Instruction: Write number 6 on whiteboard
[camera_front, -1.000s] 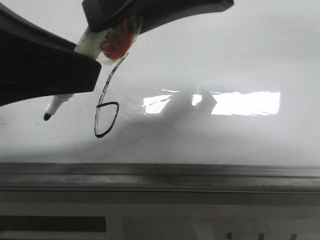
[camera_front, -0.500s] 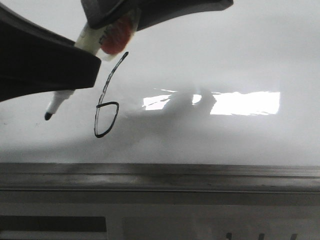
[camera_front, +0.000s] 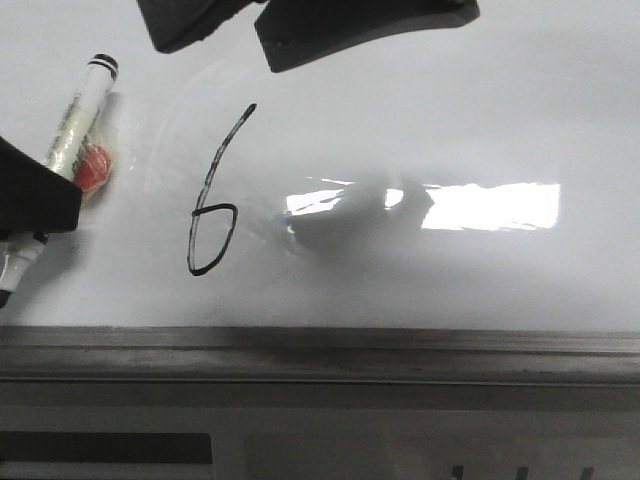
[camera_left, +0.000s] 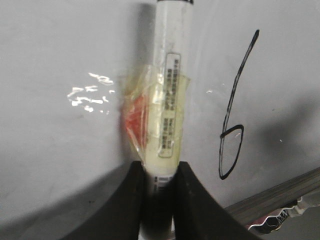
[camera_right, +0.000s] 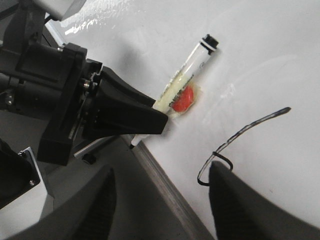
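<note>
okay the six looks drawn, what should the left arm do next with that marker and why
Probably lay the marker down beside the whiteboard and open. The number 6 looks complete, stem and closed loop, and the left gripper holds the marker clear of it.

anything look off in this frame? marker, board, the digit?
One oddity: the marker in the left gripper has wrinkled clear tape and a red-orange blob stuck around its barrel. The 6 on the whiteboard is complete, its stem thin and slightly patchy. No spills or damage visible.
</note>
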